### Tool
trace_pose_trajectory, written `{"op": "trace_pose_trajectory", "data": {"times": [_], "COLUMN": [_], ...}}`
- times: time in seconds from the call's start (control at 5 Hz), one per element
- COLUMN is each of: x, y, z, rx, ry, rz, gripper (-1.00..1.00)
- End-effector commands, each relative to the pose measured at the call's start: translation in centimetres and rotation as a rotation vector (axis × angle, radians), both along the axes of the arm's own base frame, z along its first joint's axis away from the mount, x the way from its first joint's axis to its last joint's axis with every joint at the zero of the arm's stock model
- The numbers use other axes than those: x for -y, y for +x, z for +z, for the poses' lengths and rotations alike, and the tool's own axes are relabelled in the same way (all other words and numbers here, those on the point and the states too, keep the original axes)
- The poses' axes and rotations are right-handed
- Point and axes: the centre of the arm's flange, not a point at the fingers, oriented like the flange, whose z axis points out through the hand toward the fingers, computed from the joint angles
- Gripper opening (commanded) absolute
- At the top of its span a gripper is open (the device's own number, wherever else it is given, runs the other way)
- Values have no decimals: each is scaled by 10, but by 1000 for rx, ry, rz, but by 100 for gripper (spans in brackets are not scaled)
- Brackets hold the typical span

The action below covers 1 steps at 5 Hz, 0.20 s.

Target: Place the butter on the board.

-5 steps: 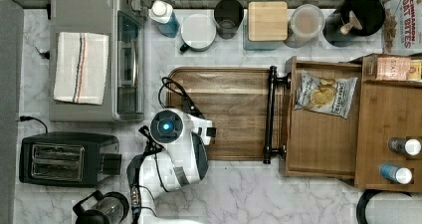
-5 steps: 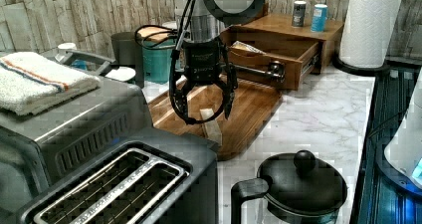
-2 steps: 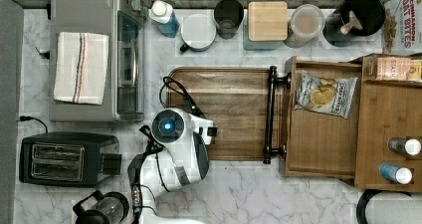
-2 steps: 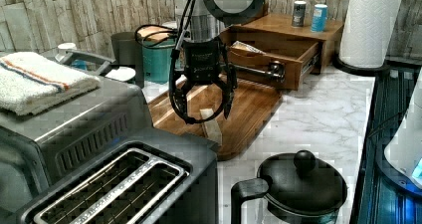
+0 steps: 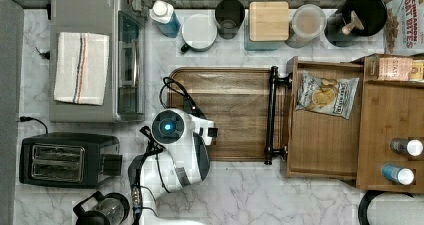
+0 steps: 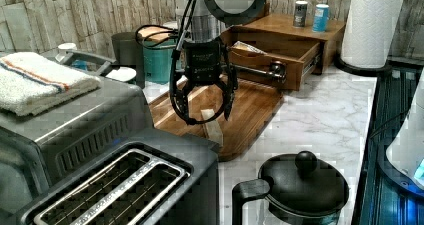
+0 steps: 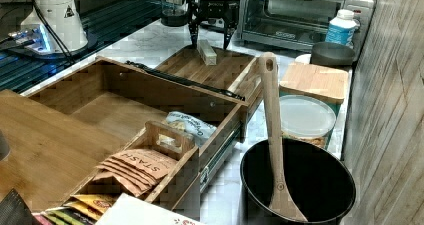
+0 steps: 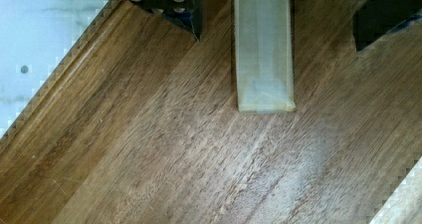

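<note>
Jaws are spread wide on the gripper [image 6: 205, 116], clear of the butter stick [image 6: 212, 126], which is already laid on the board [image 6: 255, 107]; pretty much done, only retreat is left.

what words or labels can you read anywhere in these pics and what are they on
"CINNAMON OAT BITES" on the cereal box at the top view's right edge.
"STASH" on the tea packets in the small wooden tray, right view.
The chip bag in the drawer has print too small to read.
The blue bottle by the toaster oven has a label too blurred to read.
The two cans on the wooden shelf: unreadable.
</note>
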Motion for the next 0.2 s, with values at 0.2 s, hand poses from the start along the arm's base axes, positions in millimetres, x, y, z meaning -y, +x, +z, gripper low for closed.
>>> {"op": "trace_pose_trajectory", "data": {"times": [0.2], "x": [4], "y": [21], "z": [31], "rx": [70], "ry": [24], "rz": [0], "gripper": [100]}}
